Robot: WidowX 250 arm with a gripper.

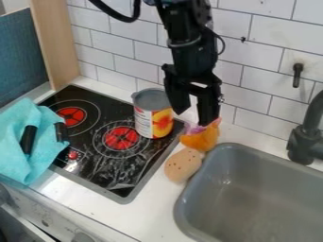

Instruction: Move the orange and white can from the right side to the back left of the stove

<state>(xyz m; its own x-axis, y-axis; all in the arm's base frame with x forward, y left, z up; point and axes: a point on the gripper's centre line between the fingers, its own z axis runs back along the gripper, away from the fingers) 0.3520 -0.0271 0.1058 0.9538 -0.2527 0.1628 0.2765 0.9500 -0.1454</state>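
The gripper [192,118] is hanging near the can [152,116] and just above the orange toy [202,139], its fingers standing well apart and holding nothing. No thing is being lifted: the can is standing on the black stove [85,165], and the toy is lying on the tabletop [151,215], between the can and the sink [252,208], by a tan, spotted piece [183,165]. One fingertip may be touching the toy.
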